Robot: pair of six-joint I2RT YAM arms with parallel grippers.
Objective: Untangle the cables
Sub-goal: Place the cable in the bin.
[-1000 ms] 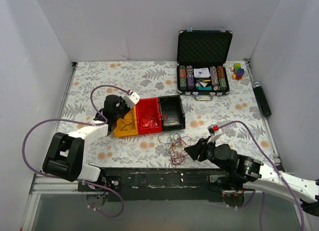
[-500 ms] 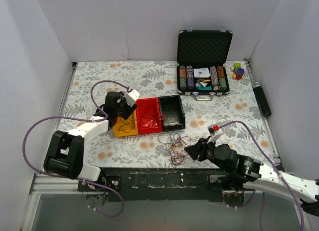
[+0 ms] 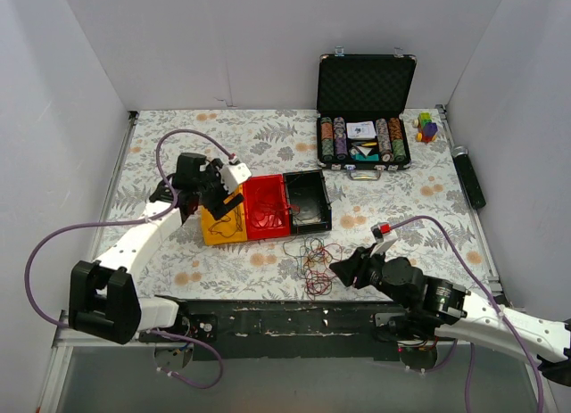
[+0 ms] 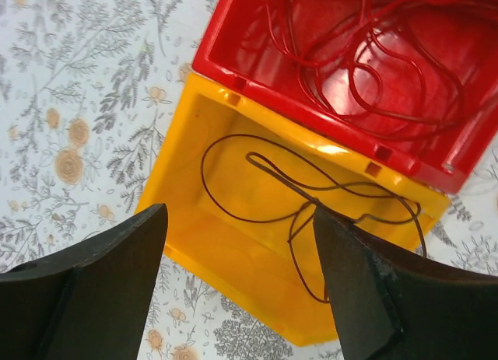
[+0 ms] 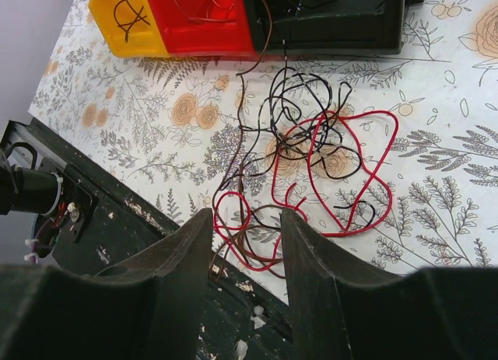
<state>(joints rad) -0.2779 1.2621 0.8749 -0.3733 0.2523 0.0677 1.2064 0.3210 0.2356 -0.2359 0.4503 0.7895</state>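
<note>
While one dark strand (image 4: 299, 193) lies inside the yellow bin (image 4: 233, 274), left gripper (image 4: 240, 220) hangs over that bin, jaws wide, empty; cables (image 3: 312, 260) tangled on table (image 3: 401, 208) to its right; right gripper (image 5: 245, 216) farther right, jaws parted, clasping nothing.

The top camera sits high, looking down on the whole surface (image 3: 268, 132). The left wrist camera looks down, very close, into the yellow bin (image 4: 233, 251) and red bin (image 4: 226, 33). The right wrist camera, low over the cables (image 5: 299, 154), shows both bins too.
</note>
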